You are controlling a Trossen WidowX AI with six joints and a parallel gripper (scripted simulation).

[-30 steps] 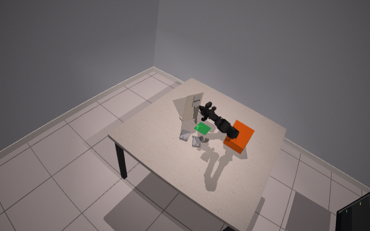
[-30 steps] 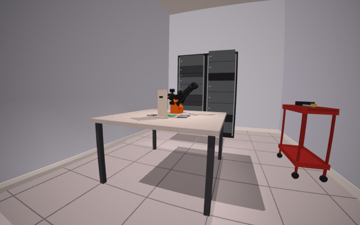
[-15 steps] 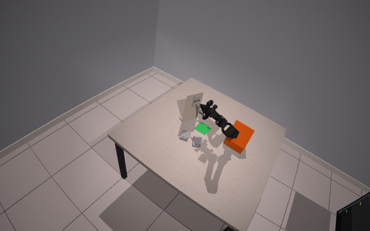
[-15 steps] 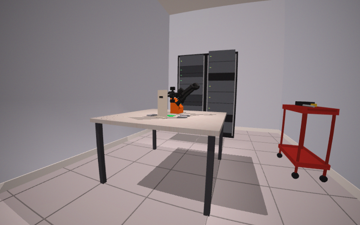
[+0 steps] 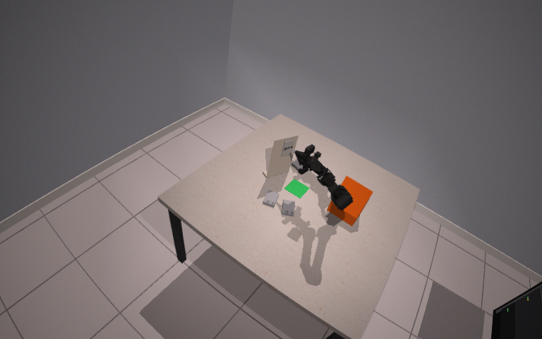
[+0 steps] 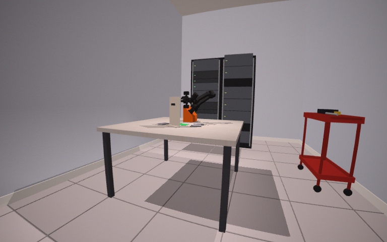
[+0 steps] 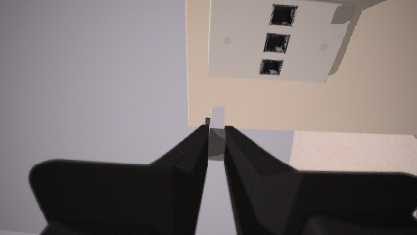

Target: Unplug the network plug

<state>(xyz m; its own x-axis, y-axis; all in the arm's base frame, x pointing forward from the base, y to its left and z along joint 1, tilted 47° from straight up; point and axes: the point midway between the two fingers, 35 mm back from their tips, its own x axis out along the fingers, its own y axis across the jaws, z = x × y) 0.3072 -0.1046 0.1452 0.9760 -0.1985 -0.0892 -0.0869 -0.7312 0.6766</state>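
From above, my claw (image 5: 297,156) hangs beside the panel (image 5: 281,156), the green square (image 5: 296,188) below it. At the wrist, it's clamped on the plug (image 7: 217,119), sockets (image 7: 276,41) ahead empty; I'd lower steadily, keeping grip.

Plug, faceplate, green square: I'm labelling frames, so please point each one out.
plug (image 7: 217,117), wrist view, pale end beyond the fingers.
faceplate (image 7: 245,44), wrist view, bare area left of the three sockets.
green square (image 5: 296,188), top view, its middle.
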